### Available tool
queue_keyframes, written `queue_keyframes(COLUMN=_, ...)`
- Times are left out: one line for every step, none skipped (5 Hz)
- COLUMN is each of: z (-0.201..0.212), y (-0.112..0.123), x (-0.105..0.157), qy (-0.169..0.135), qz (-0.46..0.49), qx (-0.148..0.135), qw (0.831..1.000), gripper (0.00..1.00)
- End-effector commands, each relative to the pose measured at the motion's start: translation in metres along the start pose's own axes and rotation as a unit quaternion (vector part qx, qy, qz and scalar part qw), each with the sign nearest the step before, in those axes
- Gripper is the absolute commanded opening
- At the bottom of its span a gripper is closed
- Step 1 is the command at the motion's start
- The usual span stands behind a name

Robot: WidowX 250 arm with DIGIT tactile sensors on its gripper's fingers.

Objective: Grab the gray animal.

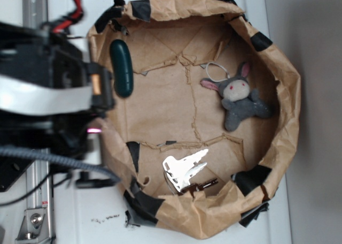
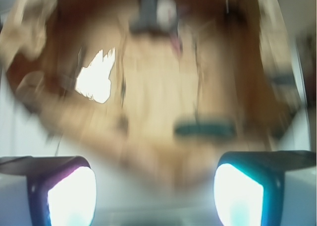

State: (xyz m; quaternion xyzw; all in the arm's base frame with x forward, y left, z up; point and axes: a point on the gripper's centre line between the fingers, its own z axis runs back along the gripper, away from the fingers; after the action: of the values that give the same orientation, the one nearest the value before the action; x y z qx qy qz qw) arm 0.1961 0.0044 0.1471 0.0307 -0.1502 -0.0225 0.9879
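While the tool (image 2: 154,189) hangs with its fingers spread wide apart and holding nothing, the gray animal (image 1: 241,98) lies at the right of the frame inside the brown paper bowl (image 1: 286,123), well apart from it.

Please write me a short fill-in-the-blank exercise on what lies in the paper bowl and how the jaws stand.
1. The bunny has ____ fur and pink-lined ears.
2. The dark green capsule lies at the side of the paper bowl nearest the ____.
3. In the wrist view, the gripper has its jaws ____, with nothing between them.
4. The shiny silver piece lies ____ the bowl.

Missing words: gray; robot; open; inside
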Motion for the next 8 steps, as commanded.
queue_keyframes(z=-0.035, y=0.008, x=0.054, qy=-0.139, qz=-0.115, qx=0.019, qw=0.983, gripper=1.00)
queue_keyframes(z=-0.051, y=0.014, x=0.075, qy=-0.131, qz=-0.115, qx=0.014, qw=0.985, gripper=1.00)
queue_keyframes(z=-0.058, y=0.024, x=0.081, qy=-0.121, qz=-0.112, qx=0.016, qw=0.986, gripper=1.00)
queue_keyframes(z=-0.068, y=0.029, x=0.089, qy=-0.112, qz=-0.116, qx=0.016, qw=0.987, gripper=1.00)
queue_keyframes(z=-0.086, y=0.024, x=0.093, qy=-0.103, qz=-0.153, qx=0.022, qw=0.983, gripper=1.00)
queue_keyframes(z=-0.111, y=0.016, x=0.096, qy=-0.102, qz=-0.189, qx=0.009, qw=0.977, gripper=1.00)
queue_keyframes(z=-0.132, y=0.005, x=0.101, qy=-0.101, qz=-0.228, qx=0.003, qw=0.968, gripper=1.00)
queue_keyframes(z=-0.148, y=0.005, x=0.111, qy=-0.094, qz=-0.238, qx=0.012, qw=0.967, gripper=1.00)
